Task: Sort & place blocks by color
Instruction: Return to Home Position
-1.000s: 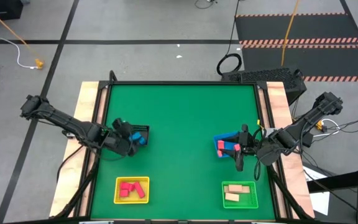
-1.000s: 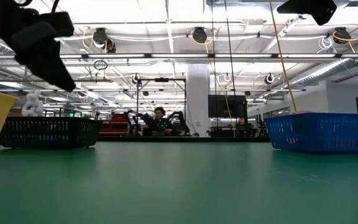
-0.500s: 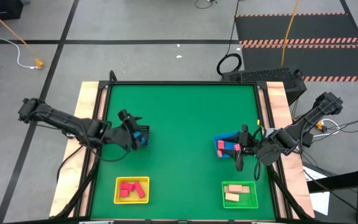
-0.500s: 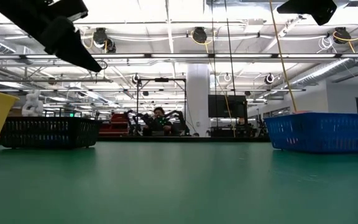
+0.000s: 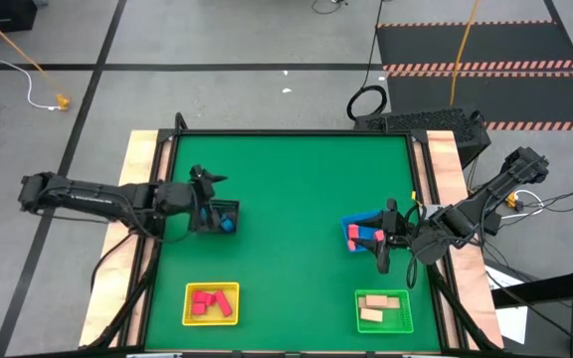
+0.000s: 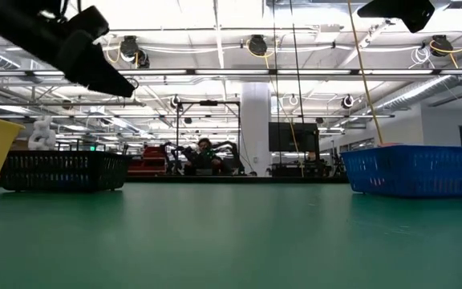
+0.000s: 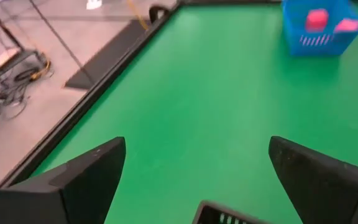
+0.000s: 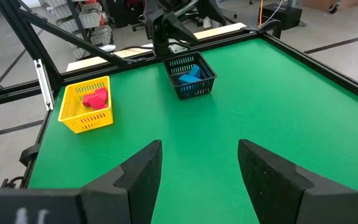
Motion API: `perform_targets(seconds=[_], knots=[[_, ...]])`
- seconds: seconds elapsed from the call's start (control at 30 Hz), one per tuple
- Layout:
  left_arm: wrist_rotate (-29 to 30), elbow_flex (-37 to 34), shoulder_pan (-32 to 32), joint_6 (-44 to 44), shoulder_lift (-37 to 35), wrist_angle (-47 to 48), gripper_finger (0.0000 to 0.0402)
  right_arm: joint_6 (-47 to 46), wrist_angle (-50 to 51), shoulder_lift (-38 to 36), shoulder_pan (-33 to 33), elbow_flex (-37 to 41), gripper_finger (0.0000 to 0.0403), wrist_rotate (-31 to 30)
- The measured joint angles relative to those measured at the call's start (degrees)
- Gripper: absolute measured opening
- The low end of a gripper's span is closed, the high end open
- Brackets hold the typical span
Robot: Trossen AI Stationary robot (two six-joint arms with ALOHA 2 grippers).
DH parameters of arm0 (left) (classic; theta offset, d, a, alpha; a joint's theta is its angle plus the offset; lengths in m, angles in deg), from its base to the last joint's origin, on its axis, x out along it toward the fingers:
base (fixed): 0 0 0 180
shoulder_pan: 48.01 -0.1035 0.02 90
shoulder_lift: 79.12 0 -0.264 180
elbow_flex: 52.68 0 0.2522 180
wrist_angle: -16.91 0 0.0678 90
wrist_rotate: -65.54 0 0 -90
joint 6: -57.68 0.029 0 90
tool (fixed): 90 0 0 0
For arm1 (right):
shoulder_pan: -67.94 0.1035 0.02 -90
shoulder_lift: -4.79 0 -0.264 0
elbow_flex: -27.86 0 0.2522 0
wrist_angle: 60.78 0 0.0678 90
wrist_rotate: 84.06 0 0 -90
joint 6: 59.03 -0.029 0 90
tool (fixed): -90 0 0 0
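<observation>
Left side: the left arm (image 5: 88, 194) reaches in across the left edge of the green table (image 5: 286, 179). The left gripper (image 5: 203, 195) hangs over the left part of the black tray (image 5: 231, 206). Its fingers are spread wide, with nothing between them. The blue blocks (image 5: 225, 224) lie inside the black tray.

Toward the table's lower edge in the high view, left of centre, stands the yellow tray (image 5: 233, 318). The red blocks (image 5: 203, 300) lie inside it.

Right of centre stands the blue tray (image 5: 350, 220), with the salmon-pink blocks (image 5: 367, 236) inside.

The right gripper (image 5: 387, 237) reaches over that tray. Its fingers are well apart and it holds nothing.

Below it in the high view, by the lower edge, the green tray (image 5: 406, 320) holds the cream blocks (image 5: 375, 302), which lie flat. Every block in view rests inside a tray.
</observation>
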Motion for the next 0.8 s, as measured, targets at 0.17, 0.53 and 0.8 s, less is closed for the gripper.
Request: perform_targets(seconds=[0.17,0.53,0.8], knots=[[-1.75,-8.23,-0.59,-0.34,-6.02,-8.81,0.0398,0.0,0.0,0.02,0.0,0.0,0.0203,0.0],[-1.87,-16.48,-0.59,-1.43,-17.69,-10.43,0.0397,0.0,0.0,0.02,0.0,0.0,0.0203,0.0],[-2.01,-22.39,-0.59,-1.64,-22.27,-17.2,0.0397,0.0,0.0,0.02,0.0,0.0,0.0203,0.0]])
